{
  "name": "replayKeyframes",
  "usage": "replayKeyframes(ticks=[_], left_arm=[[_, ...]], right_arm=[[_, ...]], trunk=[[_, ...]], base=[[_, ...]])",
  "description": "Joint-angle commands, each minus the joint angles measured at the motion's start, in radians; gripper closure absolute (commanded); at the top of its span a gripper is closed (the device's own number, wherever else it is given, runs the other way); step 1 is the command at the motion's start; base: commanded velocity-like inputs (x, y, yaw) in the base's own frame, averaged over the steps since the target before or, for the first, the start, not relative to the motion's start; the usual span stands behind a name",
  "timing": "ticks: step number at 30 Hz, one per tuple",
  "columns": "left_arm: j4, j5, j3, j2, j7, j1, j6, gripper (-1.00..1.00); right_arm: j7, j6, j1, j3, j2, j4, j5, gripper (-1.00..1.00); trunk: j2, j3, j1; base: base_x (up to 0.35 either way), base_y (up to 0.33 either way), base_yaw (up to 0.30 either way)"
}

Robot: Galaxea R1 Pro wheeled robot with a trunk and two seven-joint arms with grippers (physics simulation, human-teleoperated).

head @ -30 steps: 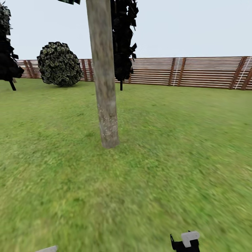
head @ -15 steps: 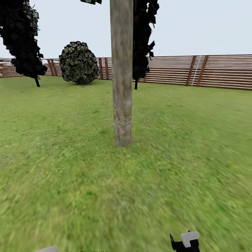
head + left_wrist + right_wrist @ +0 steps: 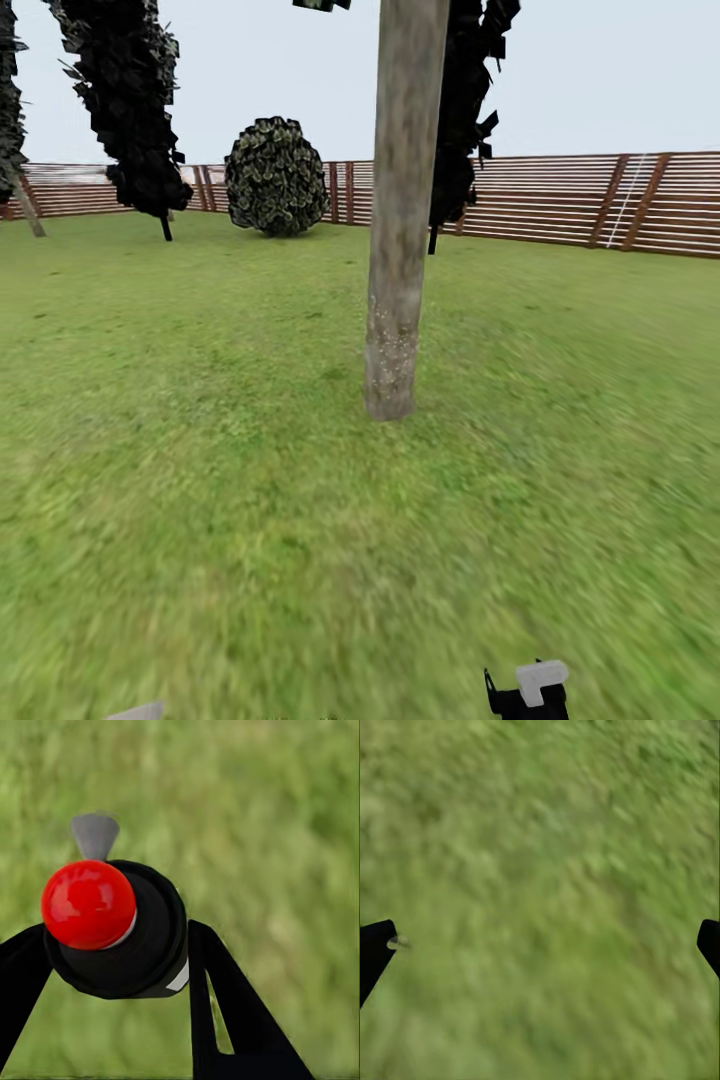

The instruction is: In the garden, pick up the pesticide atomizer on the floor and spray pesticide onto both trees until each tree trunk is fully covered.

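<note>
Red and glossy, the atomizer's ball-shaped cap sits left of centre in the left wrist view, its black body clamped between the left tool's dark fingers with the grey nozzle pointing away over blurred lawn; held that way, it looks ready to be aimed once the robot is close enough. The right tool hangs with its fingertips spread wide and nothing between them, above bare grass. Ahead in the head view stands a pale trunk, upright on the lawn, well apart from both arms; a slatted fence closes the garden behind. No label or writing can be read anywhere.
</note>
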Motion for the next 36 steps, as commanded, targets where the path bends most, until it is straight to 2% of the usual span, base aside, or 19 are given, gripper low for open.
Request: replayKeyframes(ticks=[1, 6, 15, 18, 22, 36], left_arm=[[0.0, 0.001, 0.0, 0.0, 0.0, 0.0, 0.0, 1.0], [0.0, 0.001, 0.0, -0.001, -0.001, 0.001, -0.001, 1.0], [0.0, 0.001, 0.001, -0.001, 0.001, 0.001, 0.0, 1.0], [0.0, 0.0, 0.031, -0.001, 0.001, 0.0, 0.0, 1.0], [0.0, -0.001, 0.04, -0.001, 0.001, 0.0, 0.0, 1.0], [0.002, -0.011, 0.034, -0.002, -0.002, 0.001, 0.0, 1.0]], right_arm=[[0.0, 0.0, 0.0, 0.0, 0.0, 0.0, 0.0, -1.0], [0.0, 0.0, 0.0, 0.0, 0.0, 0.0, 0.0, -1.0], [0.0, 0.0, 0.0, 0.0, 0.0, 0.0, 0.0, -1.0], [0.0, 0.0, 0.0, 0.0, 0.0, 0.001, 0.0, -1.0], [0.0, 0.0, 0.0, 0.0, 0.0, 0.001, 0.0, -1.0], [0.0, 0.0, 0.001, 0.0, 0.001, 0.002, 0.0, -1.0]], trunk=[[0.0, -0.001, 0.0], [0.0, -0.003, 0.0], [0.0, -0.008, 0.0], [0.0, -0.009, 0.0], [0.0, -0.011, 0.0], [0.0, -0.011, 0.0]], base=[[0.0, 0.0, 0.277], [-0.045, 0.025, 0.277], [-0.222, 0.208, 0.276], [-0.227, 0.234, 0.278], [-0.166, 0.198, 0.279], [-0.008, 0.01, 0.281]])
